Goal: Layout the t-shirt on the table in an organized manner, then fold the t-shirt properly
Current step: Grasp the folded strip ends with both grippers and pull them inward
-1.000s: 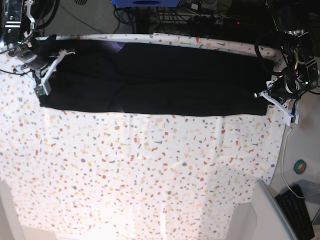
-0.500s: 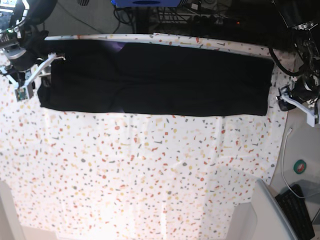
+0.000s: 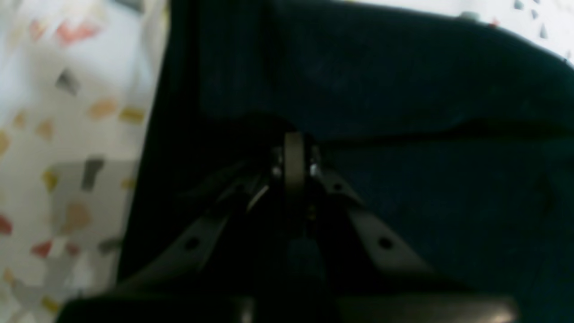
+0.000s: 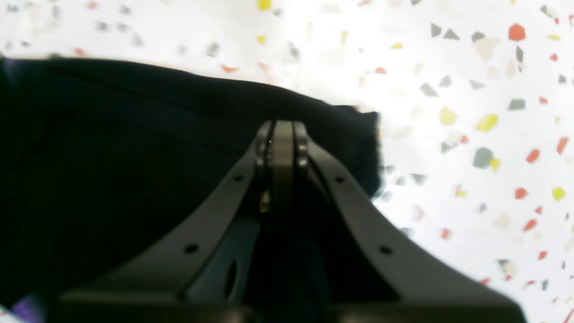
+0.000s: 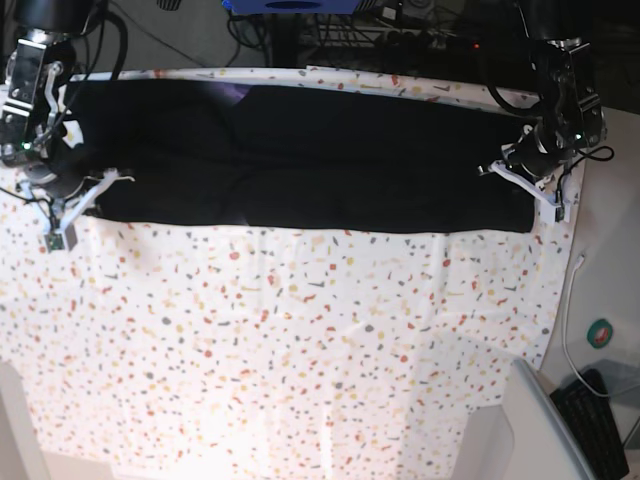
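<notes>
T-shirt (image 5: 310,160), long axis crosswise along table's (image 5: 300,340) far edge, left gripper (image 3: 293,148) and right gripper (image 4: 282,134) both closed.

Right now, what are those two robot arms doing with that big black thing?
They are folding a black t-shirt that lies as a long band along the far side of the speckled table. The left gripper is shut at one end of the band and the right gripper is shut at the other. Each looks pinched on the cloth by a near corner, but the blurry close views don't settle that.
</notes>
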Tool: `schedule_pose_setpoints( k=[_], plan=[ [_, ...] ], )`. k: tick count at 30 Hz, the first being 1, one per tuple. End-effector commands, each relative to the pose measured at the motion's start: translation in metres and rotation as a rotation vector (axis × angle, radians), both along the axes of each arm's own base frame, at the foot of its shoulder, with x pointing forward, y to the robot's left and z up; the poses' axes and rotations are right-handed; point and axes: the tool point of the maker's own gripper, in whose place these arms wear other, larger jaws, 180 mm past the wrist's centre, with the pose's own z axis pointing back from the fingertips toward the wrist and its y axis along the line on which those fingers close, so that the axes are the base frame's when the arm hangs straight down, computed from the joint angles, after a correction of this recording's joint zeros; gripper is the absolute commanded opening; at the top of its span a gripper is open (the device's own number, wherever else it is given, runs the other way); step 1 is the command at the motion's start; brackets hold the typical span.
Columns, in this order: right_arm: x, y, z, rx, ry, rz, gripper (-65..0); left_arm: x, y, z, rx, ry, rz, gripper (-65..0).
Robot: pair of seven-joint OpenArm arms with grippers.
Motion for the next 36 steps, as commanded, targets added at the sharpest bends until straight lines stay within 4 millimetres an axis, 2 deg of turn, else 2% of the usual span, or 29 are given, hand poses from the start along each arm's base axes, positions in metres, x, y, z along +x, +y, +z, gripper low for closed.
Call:
schedule_pose_setpoints(
  k=[1,6,8,10,14,15,18,21,23,25,26,28,29,30,31,36],
  plan=[
    [0.011,-0.014,0.005,-0.018,-0.025,-0.019,-65.0,0.000,0.011,0.002,0.020,0.005,0.000,-65.0],
    [0.010,-0.046,-0.024,-0.016,0.040,-0.060,-65.0,-0.003,0.023,0.003,0.044,0.021,-0.004,-65.0],
    [0.010,-0.055,-0.028,-0.019,0.047,-0.072,-65.0,-0.002,0.026,0.004,0.047,0.020,0.000,-65.0],
    [0.010,-0.058,-0.028,-0.023,0.048,-0.074,-65.0,0.007,0.024,0.016,0.056,-0.015,-0.013,-65.0],
    [0.020,-0.063,-0.003,-0.070,-0.014,-0.055,-65.0,0.017,0.009,0.052,0.092,-0.036,-0.092,-65.0],
    [0.020,-0.066,0.006,-0.088,-0.027,-0.054,-65.0,0.020,0.007,0.067,0.109,-0.049,-0.109,-65.0],
    [0.019,-0.067,0.036,-0.128,-0.064,-0.063,-65.0,0.023,0.016,0.112,0.155,-0.103,-0.074,-65.0],
    [0.016,-0.063,0.061,-0.156,-0.105,-0.068,-65.0,0.020,0.036,0.148,0.201,-0.149,-0.004,-65.0],
    [0.012,-0.055,0.074,-0.174,-0.131,-0.047,-65.0,0.020,0.048,0.153,0.209,-0.153,0.028,-65.0],
    [0.005,-0.042,0.082,-0.178,-0.150,-0.021,-65.0,0.015,0.055,0.141,0.190,-0.121,0.056,-65.0],
    [0.003,-0.030,0.083,-0.170,-0.155,0.002,-65.0,0.012,0.060,0.135,0.186,-0.100,0.062,-61.2],
    [-0.005,-0.010,0.078,-0.146,-0.146,0.039,-65.0,0.006,0.065,0.120,0.165,-0.058,0.078,-39.7],
    [-0.007,-0.001,0.073,-0.132,-0.135,0.054,-65.0,0.004,0.068,0.114,0.156,-0.051,0.089,-31.4],
    [-0.008,0.004,0.070,-0.125,-0.127,0.068,-65.0,0.004,0.069,0.112,0.153,-0.058,0.096,-27.3],
    [-0.010,0.011,0.064,-0.112,-0.113,0.078,-65.0,0.005,0.071,0.110,0.152,-0.070,0.101,-26.0],
    [-0.014,0.028,0.049,-0.082,-0.073,0.119,-65.0,0.007,0.071,0.104,0.156,-0.127,0.095,-31.9]
  ],
)
